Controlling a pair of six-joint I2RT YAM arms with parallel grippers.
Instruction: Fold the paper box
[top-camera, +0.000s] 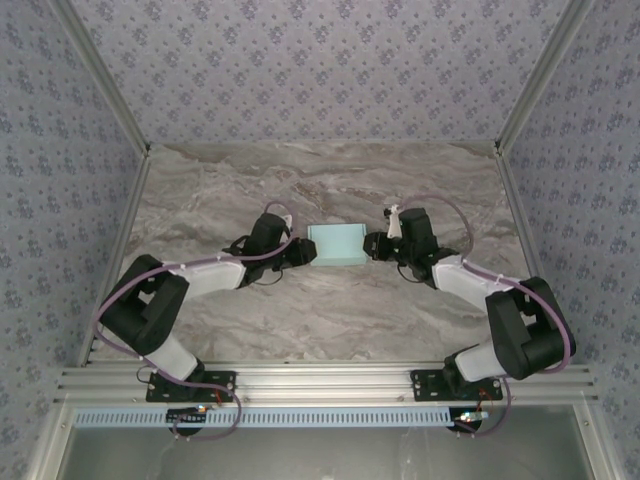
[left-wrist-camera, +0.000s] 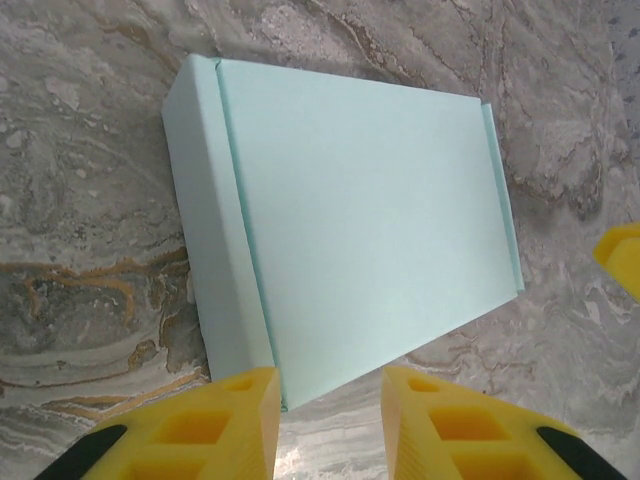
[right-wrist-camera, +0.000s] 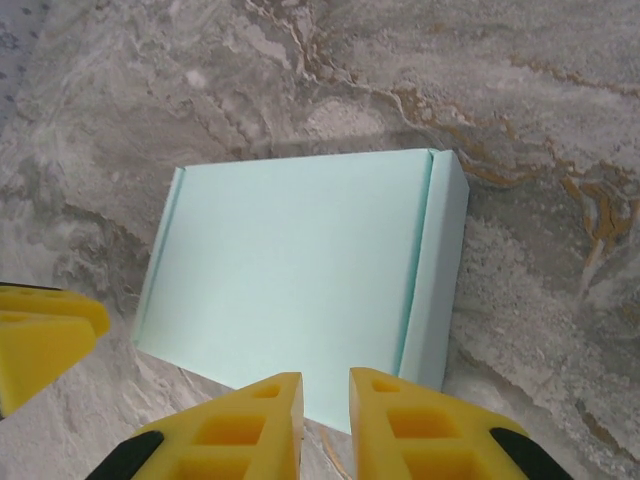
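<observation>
The paper box (top-camera: 337, 243) is a light blue, closed, flat rectangular box lying on the marble table. In the left wrist view the box (left-wrist-camera: 360, 220) lies just beyond my left gripper (left-wrist-camera: 330, 378), whose yellow fingers stand apart with bare table between them. Its near corner is close to the left finger. My left gripper (top-camera: 303, 252) sits at the box's left end. My right gripper (top-camera: 372, 246) sits at the right end. In the right wrist view the box (right-wrist-camera: 290, 270) lies ahead of my right gripper (right-wrist-camera: 327, 380), which has a narrow gap and nothing in it.
The marble table (top-camera: 330, 320) is bounded by patterned walls at the back and sides. An aluminium rail (top-camera: 330, 385) runs along the near edge by the arm bases. A yellow finger (left-wrist-camera: 622, 260) of the opposite gripper shows past the box's far end.
</observation>
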